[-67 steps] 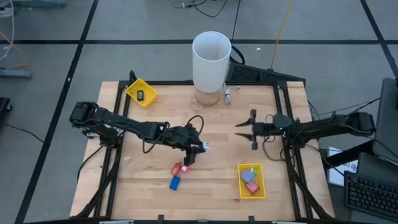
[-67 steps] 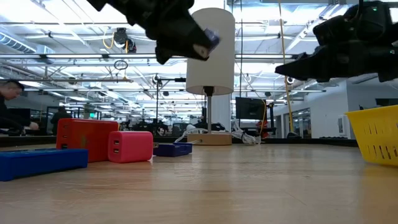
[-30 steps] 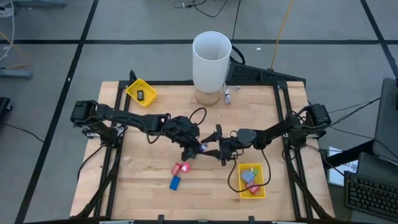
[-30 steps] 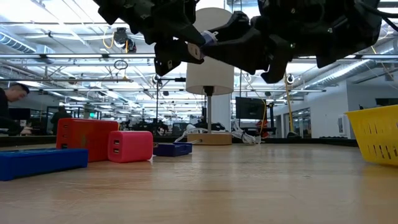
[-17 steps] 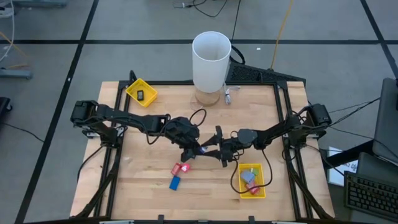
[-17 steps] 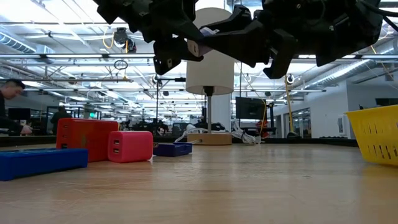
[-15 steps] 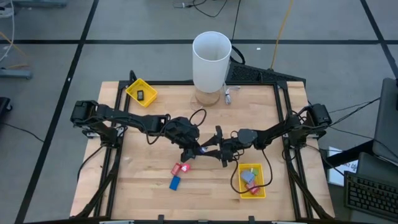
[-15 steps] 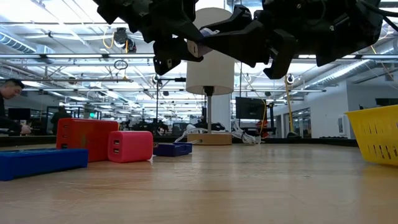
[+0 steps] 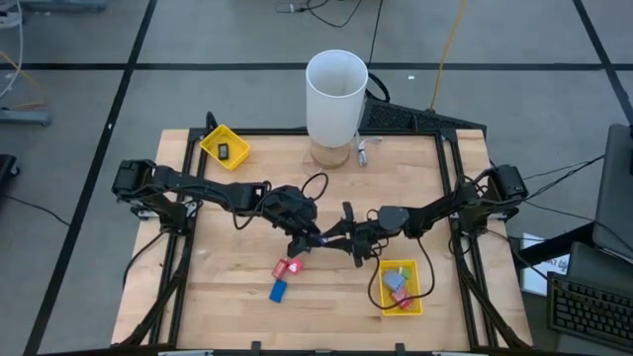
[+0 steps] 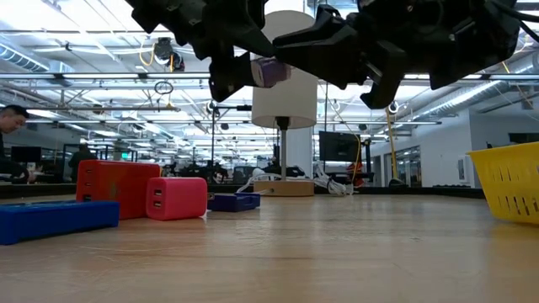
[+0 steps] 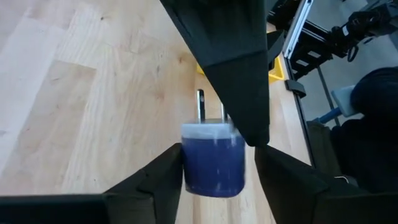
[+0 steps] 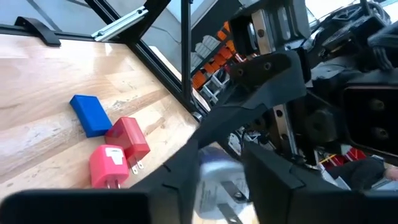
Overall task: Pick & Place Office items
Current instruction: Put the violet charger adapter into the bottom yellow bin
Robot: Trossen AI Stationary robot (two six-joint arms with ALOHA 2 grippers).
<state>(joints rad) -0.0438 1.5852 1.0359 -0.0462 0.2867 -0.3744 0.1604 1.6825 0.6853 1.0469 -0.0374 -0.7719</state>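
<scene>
A small blue-violet charger plug [image 11: 213,158] with two metal prongs is held in the air above the table's middle, also seen as the plug [image 10: 271,71] in the low view. My left gripper [image 9: 313,237] comes at it from the table's left and my right gripper [image 9: 332,235] from the right, and the right is closing on it as the left opens. Below them on the wood lie two red pieces [image 9: 288,267] and a blue piece [image 9: 278,290]. More pieces lie in the near yellow tray [image 9: 384,289]. My left gripper has the plug's blue body [image 11: 193,168] between its two fingers [image 11: 155,183], coming slanted downward from the table's left, prongs pointing away from it. The plug is clear of the table. My right gripper has the same plug [image 12: 214,177] between its fingers [image 12: 180,174], coming level from the table's right; one finger [image 11: 239,93] lies along the prong end.
A tall white cylinder [image 9: 336,94] stands at the far edge. A second yellow tray [image 9: 216,138] with a black piece [image 9: 225,150] sits at the far left corner. In the low view, the red blocks [image 10: 139,192] and blue blocks [image 10: 55,219] lie left and the tray wall [image 10: 509,189] right.
My right gripper has swung from the table's right side to the middle and met my left gripper at the plug. In the last half second the plug has shifted a little and shows further out beside my left gripper in the low view.
</scene>
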